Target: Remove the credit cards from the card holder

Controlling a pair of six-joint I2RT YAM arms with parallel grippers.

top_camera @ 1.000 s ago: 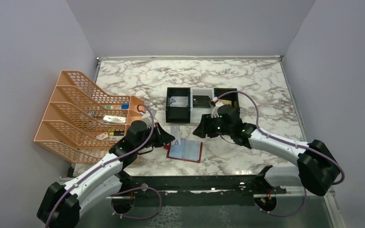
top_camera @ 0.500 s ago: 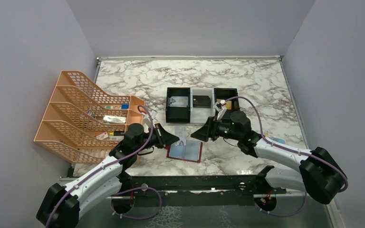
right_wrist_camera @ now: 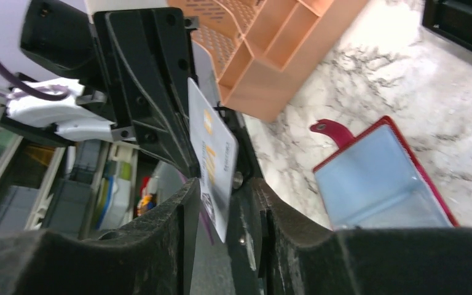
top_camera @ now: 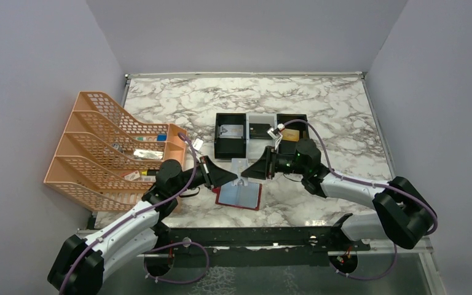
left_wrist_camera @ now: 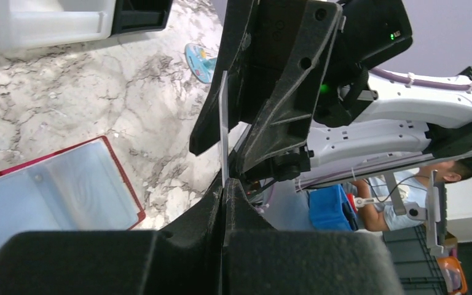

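Your left gripper (left_wrist_camera: 223, 185) has its jaws clenched on the silvery-white credit card (right_wrist_camera: 214, 161), 12 o'clock of the card holder (top_camera: 239, 196). Your right gripper (right_wrist_camera: 224, 193) has jaws closing around it. The card is likely light, stiff and slick, so pinch its flat faces.

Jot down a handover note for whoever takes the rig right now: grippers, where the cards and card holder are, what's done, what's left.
Left gripper: shut on a white card, held up above the table.
Right gripper: closing, fingers either side of that card's other end.
Card holder: lying open below; both blue panels look empty.
Tray: silvery card, black card, gold card, one per compartment.
Done: three cards out. Left: finish the handoff, then probably set this card down.
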